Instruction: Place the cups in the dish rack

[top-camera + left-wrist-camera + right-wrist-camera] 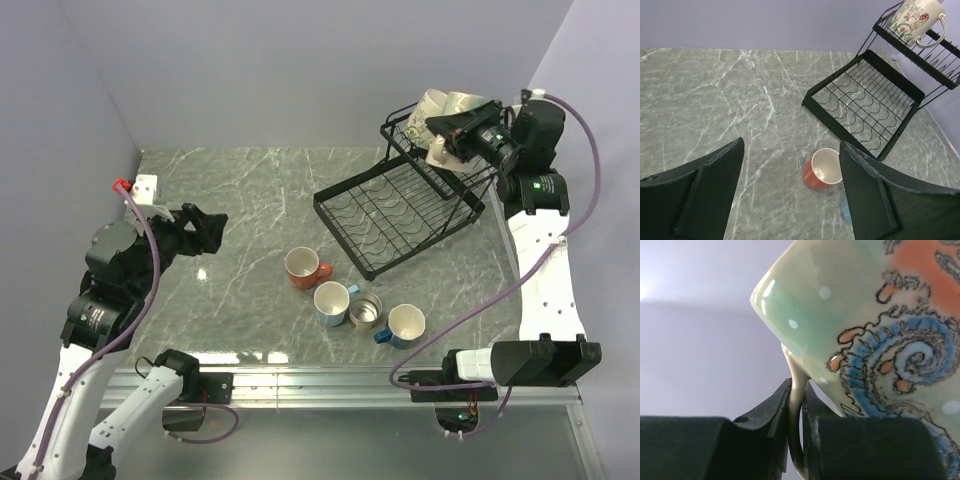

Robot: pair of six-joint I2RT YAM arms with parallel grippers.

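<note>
The bench (250, 190) carried the black dish rack (340, 235) at far right, a floral mug (912, 20) in its top tier. There the right pincer (796, 390) was clamped on the handle of a patterned cream mug (865, 315). The left pincer (791, 145) gaped at left. Four cups (366, 311) stood near centre.

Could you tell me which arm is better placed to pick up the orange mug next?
Left. The left gripper is open, empty and facing the orange mug; the right gripper is shut on a cream mug at the dish rack.

Six cups (302, 266), one dish rack (400, 205)
</note>
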